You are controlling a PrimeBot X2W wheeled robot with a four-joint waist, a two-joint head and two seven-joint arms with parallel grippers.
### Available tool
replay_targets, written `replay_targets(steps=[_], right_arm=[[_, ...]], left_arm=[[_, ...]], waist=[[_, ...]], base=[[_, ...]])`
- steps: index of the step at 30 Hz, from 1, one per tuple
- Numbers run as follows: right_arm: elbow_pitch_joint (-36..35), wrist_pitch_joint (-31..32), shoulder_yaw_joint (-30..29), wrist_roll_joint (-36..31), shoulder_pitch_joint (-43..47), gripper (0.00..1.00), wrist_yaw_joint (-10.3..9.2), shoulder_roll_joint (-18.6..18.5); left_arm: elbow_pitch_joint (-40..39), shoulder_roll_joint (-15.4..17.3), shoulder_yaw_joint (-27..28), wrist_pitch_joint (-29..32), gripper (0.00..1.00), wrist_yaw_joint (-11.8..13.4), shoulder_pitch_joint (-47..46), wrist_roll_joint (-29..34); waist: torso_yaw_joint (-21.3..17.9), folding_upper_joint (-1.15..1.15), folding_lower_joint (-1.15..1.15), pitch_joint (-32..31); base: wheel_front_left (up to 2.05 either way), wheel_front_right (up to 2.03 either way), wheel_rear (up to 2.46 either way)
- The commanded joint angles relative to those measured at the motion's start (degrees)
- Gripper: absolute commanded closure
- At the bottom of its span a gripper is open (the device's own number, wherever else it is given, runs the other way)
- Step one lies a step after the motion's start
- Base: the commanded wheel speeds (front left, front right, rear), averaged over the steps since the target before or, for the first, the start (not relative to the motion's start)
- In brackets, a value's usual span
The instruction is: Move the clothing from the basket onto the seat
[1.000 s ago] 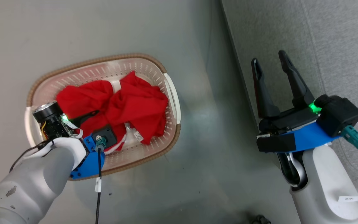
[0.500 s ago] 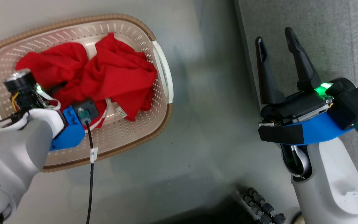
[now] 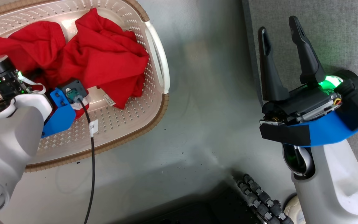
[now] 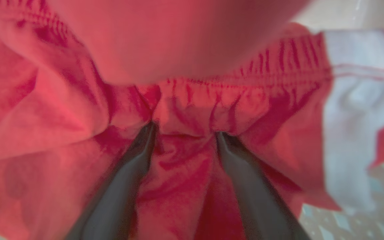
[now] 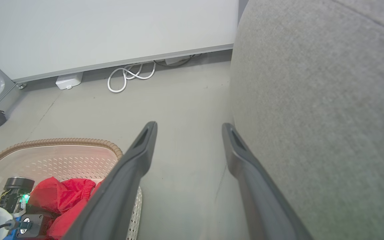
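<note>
Left gripper (image 4: 183,128) rises from the bottom centre of its wrist view with its 2 dark fingers spread wide, their tips pushed into the clothing (image 4: 185,100). Red cloth lies between the fingers, but they are not pinched on it. Just above the tips runs a gathered elastic waistband (image 4: 212,90), and a white stripe (image 4: 355,133) crosses the fabric at the right of that frame. A blurred red fold hangs over the top.

At the left edge of the head view, the left arm's wrist reaches down into the basket (image 3: 120,121), and a black cable (image 3: 90,174) trails from it to the bottom edge. The clothing (image 3: 101,59) is heaped in a crumpled red mound inside the basket, at the upper left of the frame, close to the white handle (image 3: 157,59).

Right gripper (image 3: 277,25) stands at the right of the head view, fingers pointing up the frame, spread wide and holding nothing. It hangs over the line where the grey floor (image 3: 204,109) meets the seat (image 3: 337,37), which takes the upper right corner.

The right wrist view shows the right gripper (image 5: 188,126) parted and empty above the floor (image 5: 178,100). The basket (image 5: 62,160) with the clothing (image 5: 62,196) sits at the lower left, and the seat (image 5: 312,116) bulks along the right. Farther off, a white cable coil (image 5: 128,73) lies at the foot of a pale panel (image 5: 112,30).
</note>
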Motion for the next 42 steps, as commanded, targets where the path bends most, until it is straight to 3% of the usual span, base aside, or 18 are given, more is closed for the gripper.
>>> replay_targets(steps=[1,2,3,4,14,22,42], right_arm=[[0.58,0.08,-0.27,0.64,-0.68,0.0,0.01,-0.29],[0.49,0.07,-0.27,0.72,-0.76,0.0,0.01,-0.29],[0.42,0.08,-0.34,0.75,-0.83,0.0,0.01,-0.29],[0.37,0.07,-0.41,0.76,-0.9,0.0,0.01,-0.29],[0.64,0.02,-1.39,-0.53,-1.08,0.0,-0.03,-0.39],[1.68,0.02,-1.8,-2.17,-0.47,0.0,0.0,-0.28],[6.65,0.02,-4.0,-7.74,6.28,0.0,0.0,-0.28]], left_arm=[[0.56,-0.18,-0.23,1.71,0.0,-0.04,-0.01,-0.41],[0.59,-0.33,-0.24,2.44,0.0,-0.04,0.26,-0.17],[0.54,-0.44,-0.25,2.84,0.15,-0.04,0.32,-0.19],[0.4,-0.58,-0.25,3.11,1.0,-0.04,0.38,-0.17],[-1.85,-2.45,-0.23,3.95,1.0,-0.07,1.53,-1.97],[-4.12,-5.07,-0.22,1.42,1.0,-0.04,2.79,-7.05],[-3.79,-12.55,1.94,-14.99,1.0,-0.03,7.82,-21.74]], waist=[[-0.04,0.0,0.0,0.19],[-0.04,0.0,0.0,0.24],[-0.02,0.0,0.0,0.26],[0.01,0.0,0.0,0.27],[1.15,0.0,0.0,-1.79],[3.37,0.0,0.0,-7.04],[14.14,0.0,0.0,-28.96]], base=[[0.0,0.0,0.0],[0.0,0.0,0.0],[0.0,0.0,0.0],[0.0,0.0,0.0],[0.0,0.0,0.0],[0.0,0.0,0.0],[0.0,0.0,0.0]])
